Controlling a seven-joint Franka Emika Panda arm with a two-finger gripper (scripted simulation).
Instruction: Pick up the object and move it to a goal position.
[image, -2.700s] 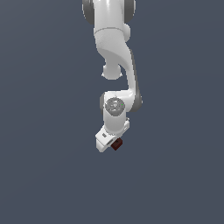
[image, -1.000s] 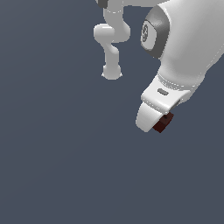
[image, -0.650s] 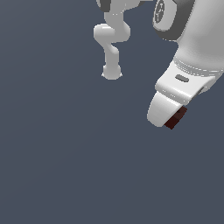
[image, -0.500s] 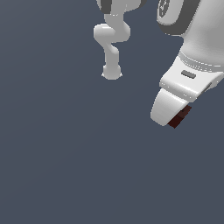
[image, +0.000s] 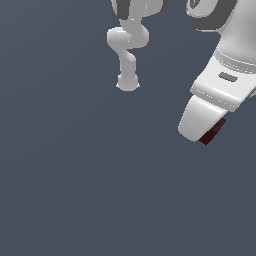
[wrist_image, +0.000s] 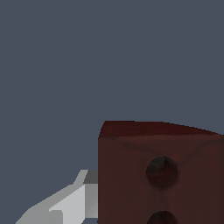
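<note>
Only wrist view: holes (wrist_image: 162, 172) on block (wrist_image: 159, 175).

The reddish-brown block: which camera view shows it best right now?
The wrist view. There the block fills much of the picture, showing its top edge and dark round holes on one face, beside a finger. The exterior view shows only a small dark corner peeking out under the white hand.

the block (image: 212, 132) is small, dark reddish-brown and rectangular, tilted, poking out beside the white gripper (image: 199, 131) that holds it aloft at the exterior view's right. the wrist view shows round dark holes on one face.
</note>
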